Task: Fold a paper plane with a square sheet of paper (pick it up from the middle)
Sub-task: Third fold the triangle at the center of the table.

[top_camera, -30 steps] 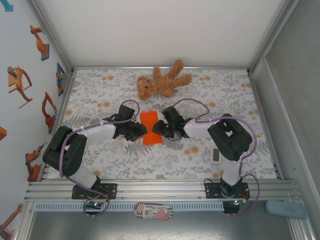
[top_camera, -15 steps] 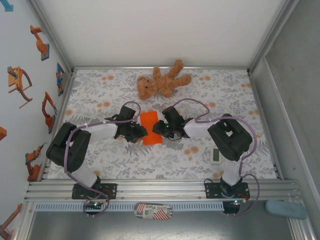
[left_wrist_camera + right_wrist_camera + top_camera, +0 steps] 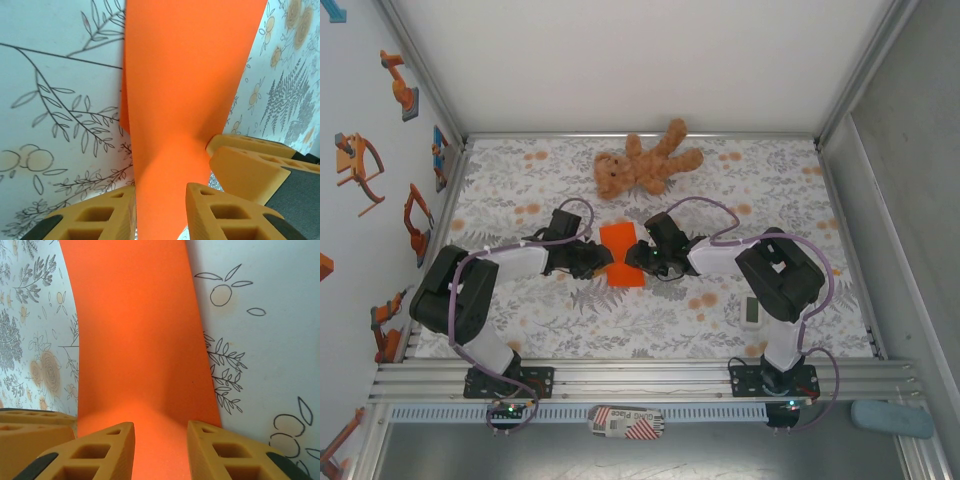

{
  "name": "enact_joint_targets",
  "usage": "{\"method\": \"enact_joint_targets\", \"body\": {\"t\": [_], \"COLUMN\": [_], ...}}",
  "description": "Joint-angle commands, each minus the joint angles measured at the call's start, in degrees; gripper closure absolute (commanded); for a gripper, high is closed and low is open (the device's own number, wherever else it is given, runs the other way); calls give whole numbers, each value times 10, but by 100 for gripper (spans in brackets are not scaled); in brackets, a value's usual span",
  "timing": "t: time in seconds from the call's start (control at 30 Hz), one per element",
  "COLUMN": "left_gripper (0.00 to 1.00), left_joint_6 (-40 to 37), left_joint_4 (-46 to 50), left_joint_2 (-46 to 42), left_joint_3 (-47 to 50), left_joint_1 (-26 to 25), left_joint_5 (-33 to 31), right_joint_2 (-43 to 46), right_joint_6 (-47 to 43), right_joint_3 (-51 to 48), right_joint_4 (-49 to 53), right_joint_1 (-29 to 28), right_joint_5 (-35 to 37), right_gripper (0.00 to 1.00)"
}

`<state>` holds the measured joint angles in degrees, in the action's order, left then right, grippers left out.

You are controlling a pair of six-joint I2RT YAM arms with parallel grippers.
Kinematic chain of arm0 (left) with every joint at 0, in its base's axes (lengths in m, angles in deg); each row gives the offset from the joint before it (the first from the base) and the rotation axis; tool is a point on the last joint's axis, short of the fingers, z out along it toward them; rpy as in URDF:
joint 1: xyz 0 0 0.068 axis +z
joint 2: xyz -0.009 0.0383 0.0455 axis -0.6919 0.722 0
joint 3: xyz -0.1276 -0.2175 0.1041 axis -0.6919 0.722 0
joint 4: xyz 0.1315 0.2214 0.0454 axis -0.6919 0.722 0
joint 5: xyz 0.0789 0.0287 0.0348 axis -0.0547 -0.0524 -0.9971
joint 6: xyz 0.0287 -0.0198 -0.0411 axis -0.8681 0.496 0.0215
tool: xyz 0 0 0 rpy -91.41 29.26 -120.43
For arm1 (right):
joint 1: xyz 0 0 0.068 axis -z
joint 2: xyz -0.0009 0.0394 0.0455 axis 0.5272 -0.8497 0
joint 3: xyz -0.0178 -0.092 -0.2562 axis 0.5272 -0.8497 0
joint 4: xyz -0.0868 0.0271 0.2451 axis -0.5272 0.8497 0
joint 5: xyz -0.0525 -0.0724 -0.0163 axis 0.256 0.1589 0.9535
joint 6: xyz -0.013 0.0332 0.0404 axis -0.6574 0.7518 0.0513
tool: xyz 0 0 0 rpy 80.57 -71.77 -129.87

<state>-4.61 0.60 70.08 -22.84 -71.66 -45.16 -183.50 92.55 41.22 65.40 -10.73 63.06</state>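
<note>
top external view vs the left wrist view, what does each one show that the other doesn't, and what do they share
Top external: the teddy bear at the far side of the table, a small white gadget by the right arm, and both arms whole.
Left wrist: close detail of the orange paper running between the left gripper's yellow fingers, narrowing there.
Both: the paper, the flowered table cover, and the right gripper reaching the paper from the opposite side.
</note>
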Motion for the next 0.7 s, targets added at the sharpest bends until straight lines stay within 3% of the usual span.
{"method": "enact_joint_targets", "body": {"t": [0.0,0.17,0.67], "left_gripper": [68,69,84], "left_joint_6": [12,17,32], "left_joint_4": [-36,-50,-71], "left_joint_2": [-3,14,41], "left_joint_3": [9,5,4], "left_joint_1": [7,10,17], "left_joint_5": [33,44,53], "right_joint_2": [3,4,33], "right_joint_6": [2,1,-12], "right_joint_3": [-18,-17,-19], "right_joint_4": [38,38,33], "right_joint_1": [5,5,8], "right_joint_5": [8,8,11], "right_gripper": [67,67,67]}}
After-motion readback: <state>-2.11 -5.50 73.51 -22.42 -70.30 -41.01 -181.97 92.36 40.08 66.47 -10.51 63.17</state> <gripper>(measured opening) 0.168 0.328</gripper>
